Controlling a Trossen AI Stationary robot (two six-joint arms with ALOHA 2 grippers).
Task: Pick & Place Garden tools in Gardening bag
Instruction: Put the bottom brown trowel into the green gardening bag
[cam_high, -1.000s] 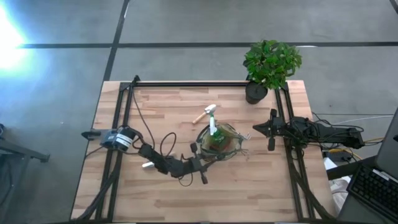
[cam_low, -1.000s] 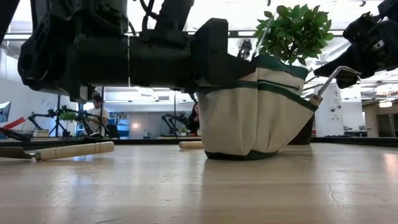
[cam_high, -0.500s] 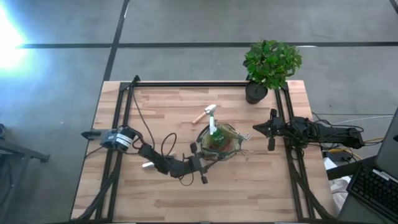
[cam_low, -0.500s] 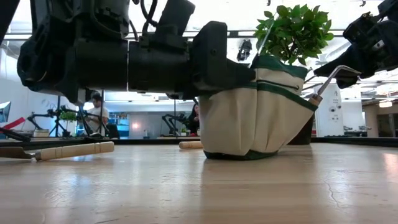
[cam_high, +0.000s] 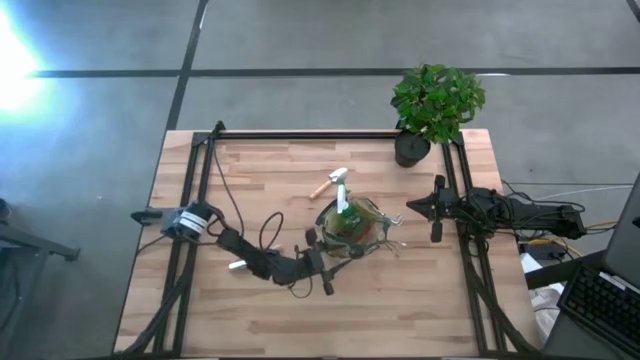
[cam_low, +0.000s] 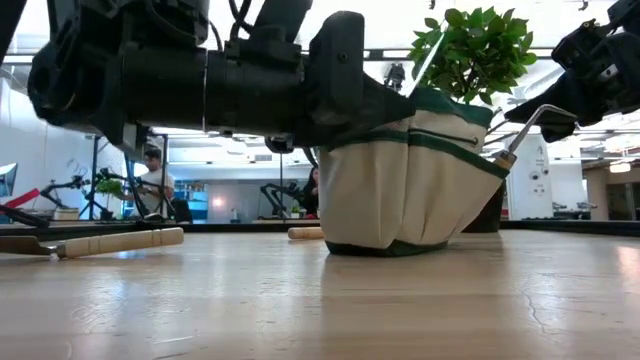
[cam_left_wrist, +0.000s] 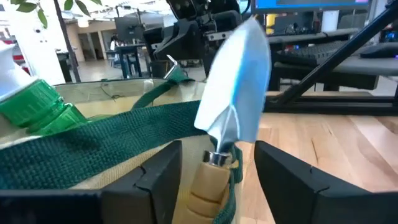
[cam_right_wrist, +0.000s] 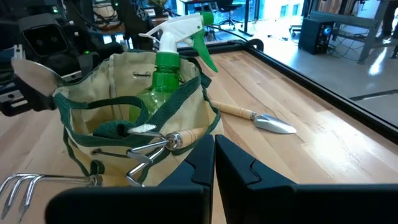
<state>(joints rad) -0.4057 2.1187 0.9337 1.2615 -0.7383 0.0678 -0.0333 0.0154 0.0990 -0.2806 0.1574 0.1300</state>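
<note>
- Since a second ago my left claw (cam_left_wrist: 217, 155) has let go: its fingers (cam_left_wrist: 163, 177) now stand apart on either side of a trowel (cam_left_wrist: 235, 93), with a gap to its wooden handle.
- That claw sits at about 8 o'clock of the gardening bag (cam_high: 372, 240), right against the bag's side.
- The trowel stands blade up at the bag's rim, beside a green strap.
- A wooden-handled tool (cam_low: 110, 241) lies flat on the tabletop (cam_high: 420, 300), out at 8 o'clock beyond the left arm.
- The bag stands upright mid-tabletop; a green spray bottle (cam_right_wrist: 168, 68) with a white trigger head sticks up out of it.
- A hand rake (cam_right_wrist: 149, 146) rests with its prongs out at the bag's 3 o'clock side, and another pronged fork (cam_right_wrist: 37, 180) pokes out beside it.
- My right claw (cam_right_wrist: 214, 146) waits at 3 o'clock of the bag, fingers together, gripping nothing.
- A second trowel (cam_high: 328, 183) lies loose at 11 o'clock of the bag.
- The potted plant (cam_high: 437, 100) stands at the far 1 o'clock corner.
</note>
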